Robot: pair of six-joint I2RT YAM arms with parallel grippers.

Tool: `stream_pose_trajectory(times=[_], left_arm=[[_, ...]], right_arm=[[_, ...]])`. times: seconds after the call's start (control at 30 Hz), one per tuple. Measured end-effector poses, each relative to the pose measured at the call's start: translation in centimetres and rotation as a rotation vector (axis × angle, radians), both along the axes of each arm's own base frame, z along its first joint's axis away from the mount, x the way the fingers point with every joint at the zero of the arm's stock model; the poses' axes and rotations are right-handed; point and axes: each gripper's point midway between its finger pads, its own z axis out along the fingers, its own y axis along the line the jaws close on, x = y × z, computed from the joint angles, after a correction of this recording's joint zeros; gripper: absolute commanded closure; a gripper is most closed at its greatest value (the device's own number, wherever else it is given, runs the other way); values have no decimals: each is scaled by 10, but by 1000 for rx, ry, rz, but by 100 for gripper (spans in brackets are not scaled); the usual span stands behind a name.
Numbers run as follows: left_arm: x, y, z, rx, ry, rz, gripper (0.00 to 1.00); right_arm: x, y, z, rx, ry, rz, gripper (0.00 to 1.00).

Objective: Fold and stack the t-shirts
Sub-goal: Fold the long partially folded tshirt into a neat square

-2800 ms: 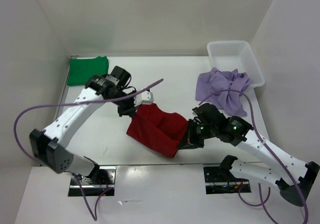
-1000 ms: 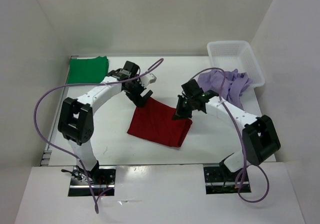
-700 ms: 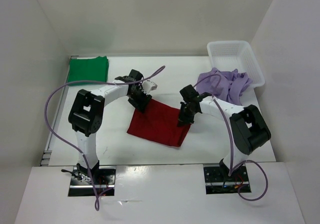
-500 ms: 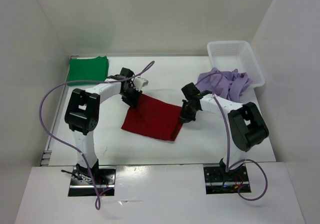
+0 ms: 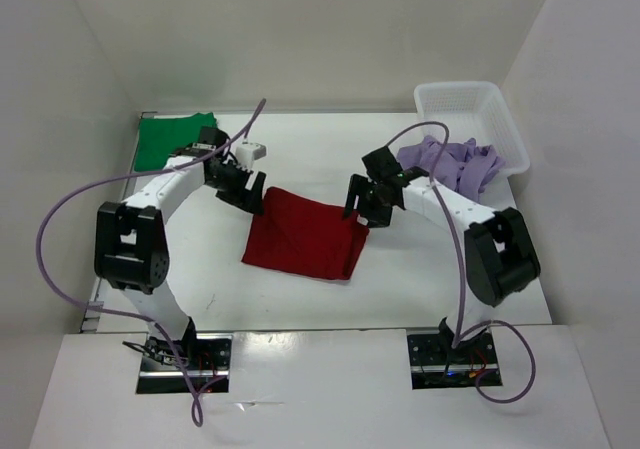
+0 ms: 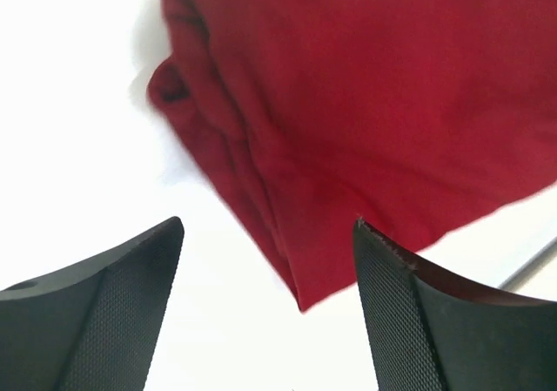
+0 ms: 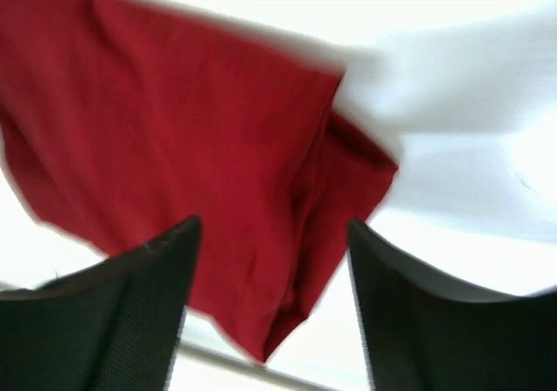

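The dark red t-shirt lies folded flat in the middle of the table; it also fills the left wrist view and the right wrist view. My left gripper hovers at its back left corner, open, nothing between the fingers. My right gripper hangs over its back right corner, also open and holding nothing. The green t-shirt lies folded at the back left. The lavender t-shirt sits crumpled at the back right.
A white lattice basket stands at the back right corner, touching the lavender shirt. White walls enclose the table on three sides. Purple cables loop off both arms.
Both grippers held the red shirt's back corners, then opened and let go. The shirt slid slightly left and now lies flat. Both grippers have drawn back off its corners.
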Motion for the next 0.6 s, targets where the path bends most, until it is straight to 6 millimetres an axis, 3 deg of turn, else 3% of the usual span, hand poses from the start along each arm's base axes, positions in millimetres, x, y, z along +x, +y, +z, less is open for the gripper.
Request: stream_pose_trajectory(times=[0.07,0.13,0.3,0.37,0.47,0.6], left_arm=[[-5,6,11,-25,-20,17,12],[-10,8,10,-39,-9,21,10],[-26,1,-30,-66,136,3,0],[-32,-2,-48,-80,203,-2,0],[-36,-11,-47,-140,239,-15,0],[-36,-20,-47,-197,263,-28,0]], right_arm=[[-13,-2,6,28,-4,-1,14],[-29,-4,5,45,17,-6,12],[-53,1,-22,44,106,1,9],[-59,3,-35,46,146,1,11],[-64,6,-49,52,187,1,12],[-61,10,-48,75,179,5,14]])
